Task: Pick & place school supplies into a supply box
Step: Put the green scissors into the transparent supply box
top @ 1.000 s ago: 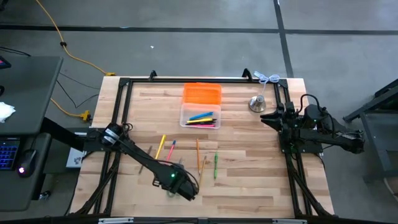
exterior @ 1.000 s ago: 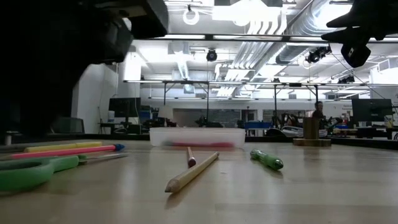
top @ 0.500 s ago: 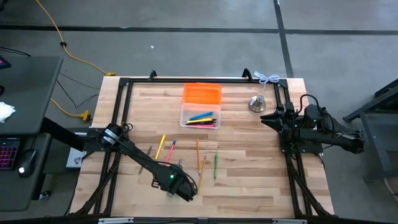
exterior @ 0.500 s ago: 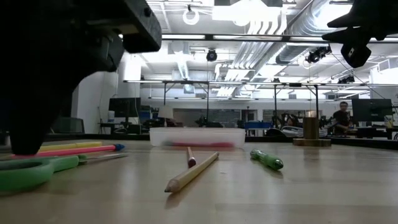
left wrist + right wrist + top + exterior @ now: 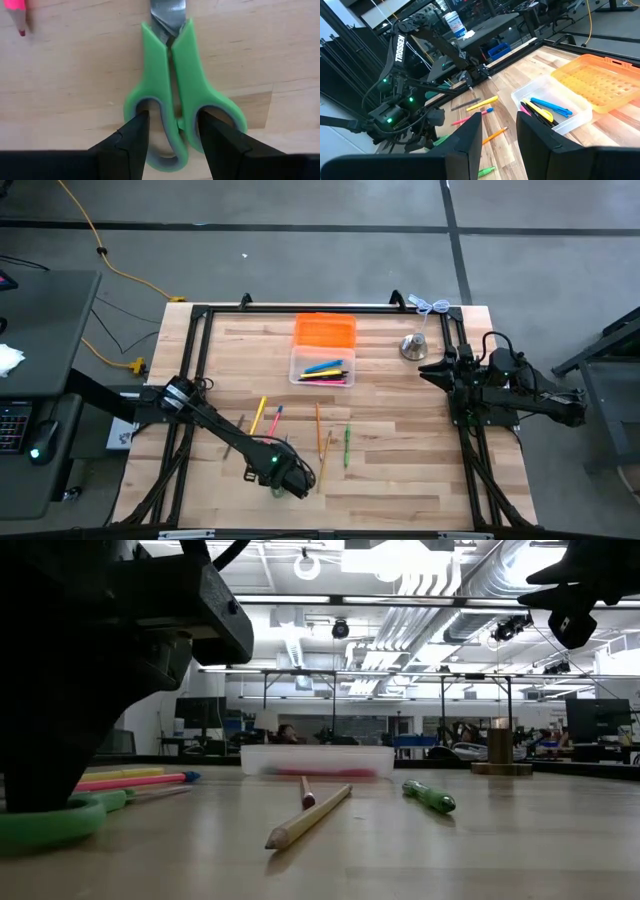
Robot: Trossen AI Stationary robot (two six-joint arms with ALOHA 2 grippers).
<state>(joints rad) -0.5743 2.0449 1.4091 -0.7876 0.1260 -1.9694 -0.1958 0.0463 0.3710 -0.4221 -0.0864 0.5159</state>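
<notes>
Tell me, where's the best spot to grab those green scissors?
Probably the handles, from straight above. The scissors lie flat and closed on the table, so the two handle loops sit side by side and form the widest part. The left gripper's open fingers already straddle the strip where the loops meet, a narrow part that should fit between them.

One pair of scissors lies on the table, one supply box (with orange lid) and one metal stand. Outside the box I count about six pens and pencils; inside, several more, not countable.
</notes>
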